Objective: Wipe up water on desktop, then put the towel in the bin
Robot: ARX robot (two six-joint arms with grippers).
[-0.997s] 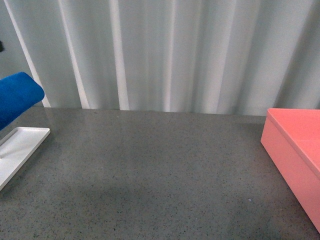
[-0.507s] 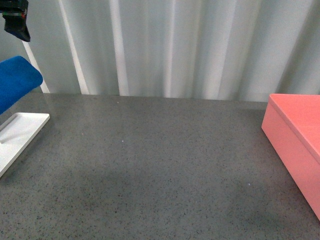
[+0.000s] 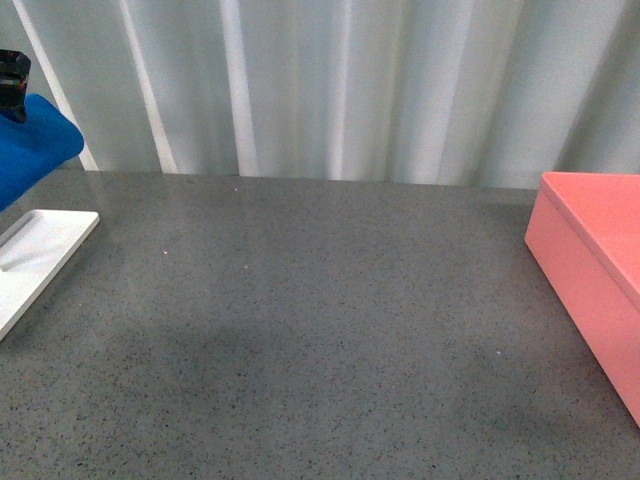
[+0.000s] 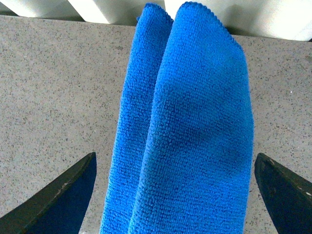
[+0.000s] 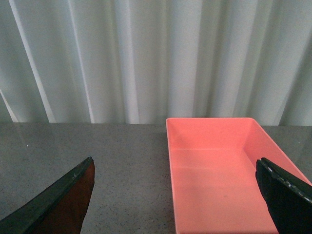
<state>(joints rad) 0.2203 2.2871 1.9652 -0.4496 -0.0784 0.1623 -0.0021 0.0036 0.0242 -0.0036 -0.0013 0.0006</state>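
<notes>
The blue towel [image 4: 190,136] lies folded between the dark fingers [image 4: 58,200] of my left gripper [image 4: 174,195], which is open around it above the speckled grey desktop [image 3: 300,320]. In the front view the towel [image 3: 30,150] pokes in at the far left edge, with a dark part of the left gripper [image 3: 12,75] just above it. The salmon-pink bin [image 3: 590,270] stands at the right edge of the desktop. My right gripper [image 5: 175,168] is open and holds nothing; it hovers in front of the bin [image 5: 219,165], whose inside looks empty. No water shows plainly on the desktop.
A flat white tray [image 3: 40,255] lies on the desktop at the left, below the towel. A pale pleated curtain [image 3: 350,90] closes off the far side behind the table edge. Bare grey tabletop [image 5: 97,161] lies between the tray and the bin.
The front view has shifted, so the table's far edge sits higher in the picture. The towel stays at the left edge, slightly higher, and a dark part of the left gripper still shows above it.
</notes>
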